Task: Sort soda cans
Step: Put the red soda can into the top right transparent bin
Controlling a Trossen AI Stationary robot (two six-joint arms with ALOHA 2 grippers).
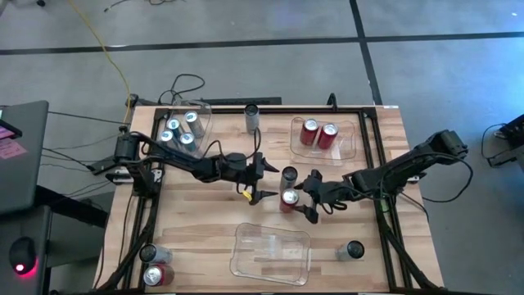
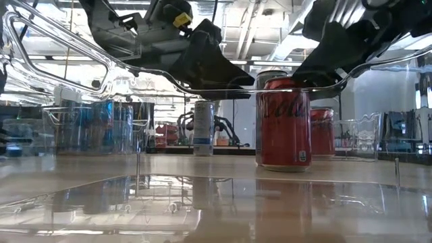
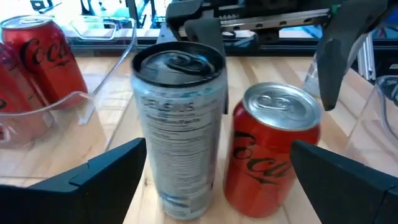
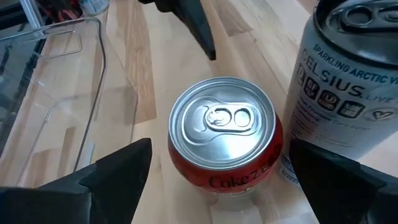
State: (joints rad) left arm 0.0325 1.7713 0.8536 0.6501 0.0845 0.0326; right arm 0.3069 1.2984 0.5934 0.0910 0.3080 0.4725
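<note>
Directly beneath my right gripper [image 4: 217,177], its fingers spread wide and gripping nothing, the red can [image 4: 225,138] is standing upright mid-table. I am judging that I should be lowering squarely over this can, keeping clear of the tall silver can [image 4: 350,81] just beside it, which could tip. Across the red can, my left gripper [image 1: 264,180] is hovering, also released and empty. Beyond the red can, the bin [image 1: 347,146] holding two red cans is waiting.
</note>
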